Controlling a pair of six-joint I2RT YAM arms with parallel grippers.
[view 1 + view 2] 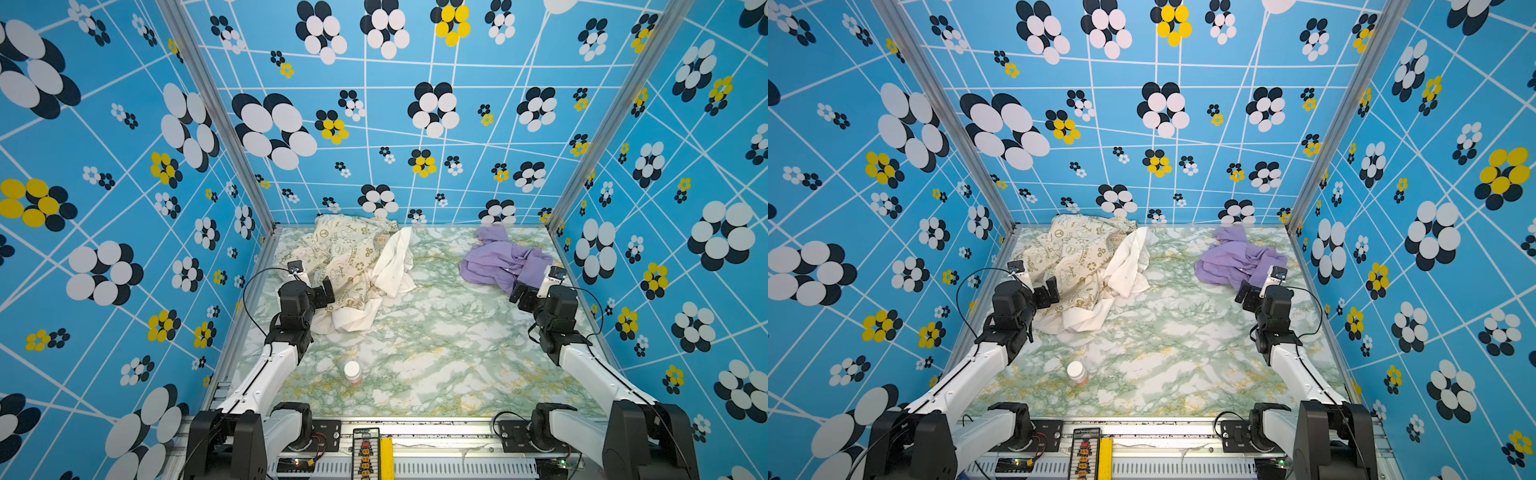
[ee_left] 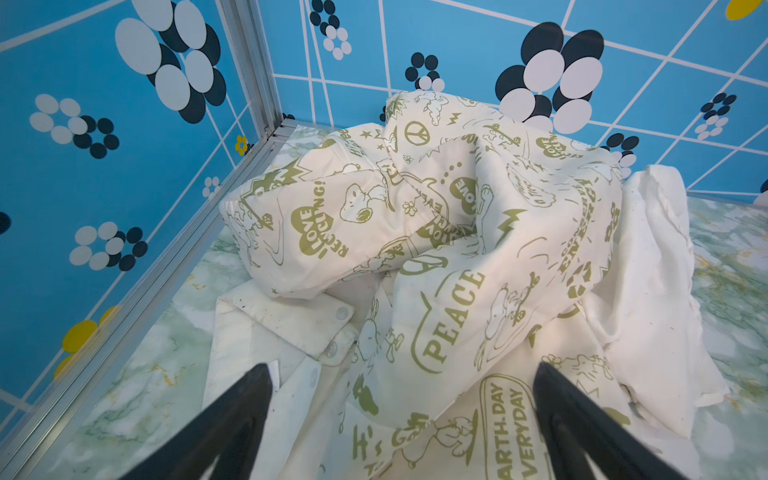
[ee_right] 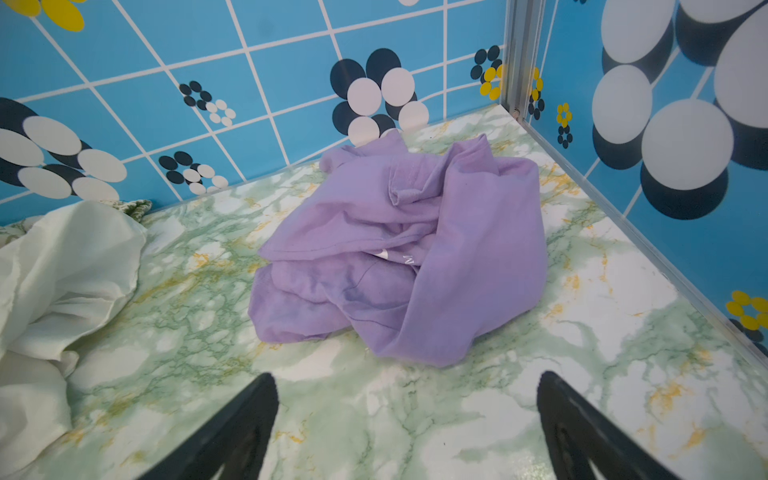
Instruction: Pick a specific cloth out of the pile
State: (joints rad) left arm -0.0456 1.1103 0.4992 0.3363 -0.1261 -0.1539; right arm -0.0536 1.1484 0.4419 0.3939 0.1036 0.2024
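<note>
The lavender cloth (image 1: 498, 259) (image 1: 1235, 259) (image 3: 399, 249) lies crumpled by itself at the far right of the marble table, apart from the pile. The pile (image 1: 353, 266) sits at the far left: a cream cloth with olive-green prints (image 2: 436, 232) and a plain white cloth (image 1: 395, 266) beside and under it. My right gripper (image 3: 407, 376) (image 1: 519, 295) is open just short of the lavender cloth, with only bare table between its fingers. My left gripper (image 2: 402, 368) (image 1: 324, 291) is open over the near edge of the printed cloth, holding nothing.
A small white-capped bottle (image 1: 352, 371) (image 1: 1076, 371) lies on the table near the front left. Patterned blue walls with metal corner posts (image 3: 513, 58) close in the table on three sides; the lavender cloth is near the far right corner.
</note>
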